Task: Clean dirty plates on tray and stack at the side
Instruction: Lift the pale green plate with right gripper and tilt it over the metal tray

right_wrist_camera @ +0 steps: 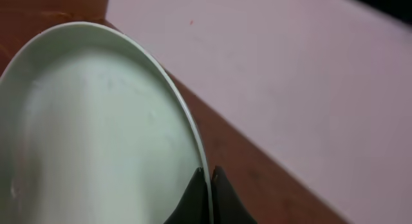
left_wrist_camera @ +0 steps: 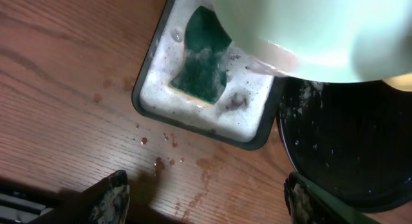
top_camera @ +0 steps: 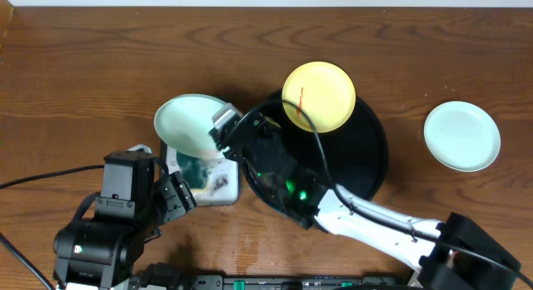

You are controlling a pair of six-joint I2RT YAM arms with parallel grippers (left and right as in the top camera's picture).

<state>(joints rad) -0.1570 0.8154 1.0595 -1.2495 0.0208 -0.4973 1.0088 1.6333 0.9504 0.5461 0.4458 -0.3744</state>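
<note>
Nearest the robot, the left fingers (left_wrist_camera: 109, 198) stood wide apart and empty, well above the wet, spotted wood of the table (top_camera: 75, 65). Just beyond them lay the small rectangular tray (left_wrist_camera: 149, 89), dark-rimmed and filled with whitish foam, with a green sponge (left_wrist_camera: 203, 63) resting in it.

Over the far end of that tray the right fingers (right_wrist_camera: 192, 201) were clamped on the rim of a pale mint-blue plate (top_camera: 187, 123). The plate was lifted clear of the table and tilted. The right wrist view showed one finger on each face of the rim. The plate's inside looked pale and smooth there, with no smear to be made out.

Beside the rectangular tray on the right sat the round black tray (top_camera: 376, 161), its glossy floor speckled with droplets. The right arm reached across it. At its far side lay the pale yellow plate (top_camera: 325, 98), marked with a thin red smear (top_camera: 298, 95).

Well apart on the right, a second mint-blue plate (top_camera: 462, 136) rested flat on the bare table.
</note>
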